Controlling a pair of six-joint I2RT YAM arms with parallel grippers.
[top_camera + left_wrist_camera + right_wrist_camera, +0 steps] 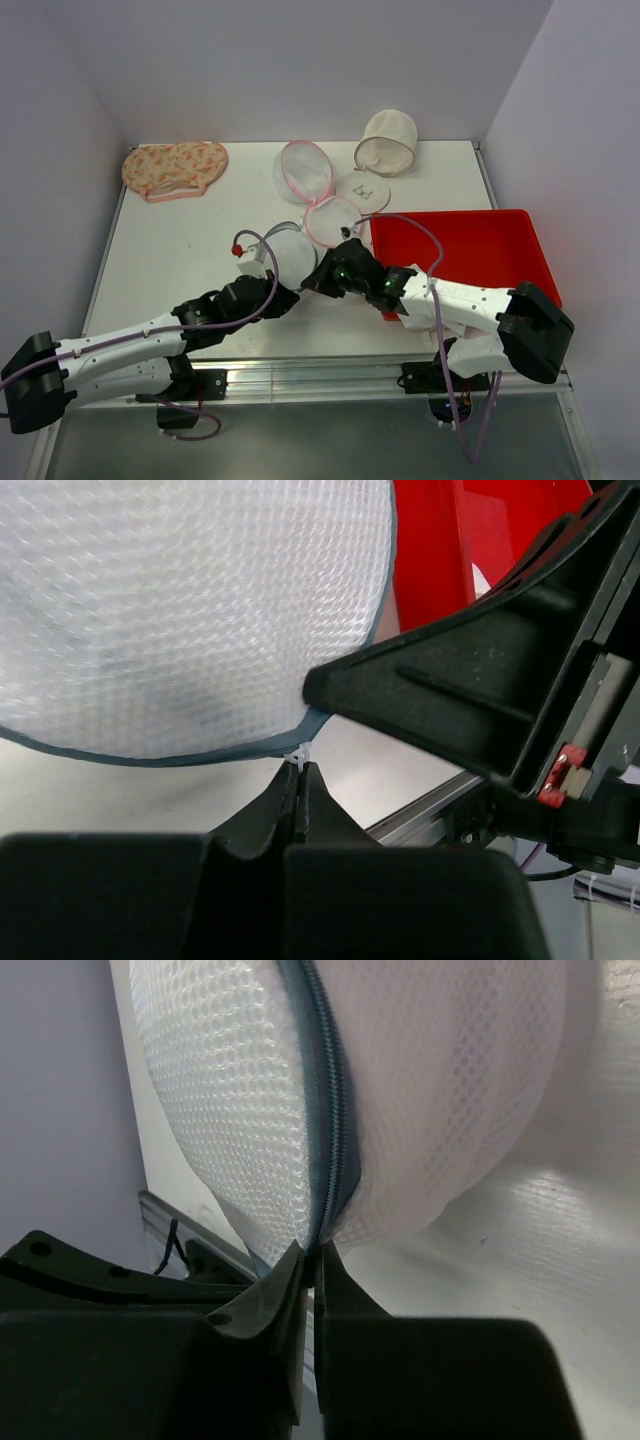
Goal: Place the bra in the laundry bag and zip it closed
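Left end effector (298,772) and right end effector (312,1260) pinch the white mesh laundry bag's (450,1110) blue-grey rim.

A white table (180,250) is enclosed on three sides by plain pale lilac walls: back wall (300,70), left wall (50,150), right wall (585,130). An aluminium rail (320,378) is mounted along the near edge. A grey surface (320,440) is seen below it. Lighting is even, shadows soft.
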